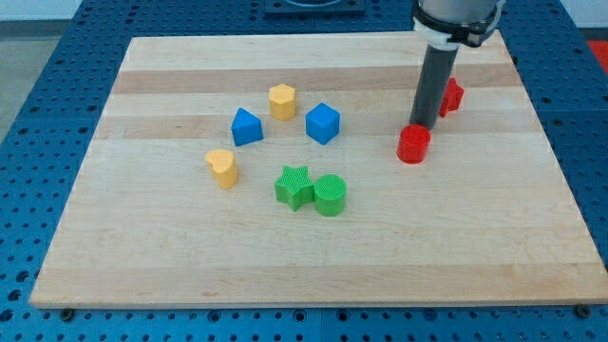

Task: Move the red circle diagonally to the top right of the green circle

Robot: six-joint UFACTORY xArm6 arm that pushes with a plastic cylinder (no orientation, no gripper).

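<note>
The red circle point(413, 145) is a short red cylinder on the wooden board, right of centre. The green circle point(331, 195) stands lower and to the left of it, touching the green star point(294, 186) on its left. My tip point(421, 127) is the lower end of the dark rod; it rests right at the top back edge of the red circle, touching or nearly touching it. A second red block point(451, 96) is partly hidden behind the rod, toward the view's top right.
A blue cube point(323, 123), a blue block point(247, 126), a yellow hexagon-like block point(281, 101) and a yellow heart-like block point(222, 167) lie left of centre. The board's point(190, 256) right edge runs well to the right of the red blocks.
</note>
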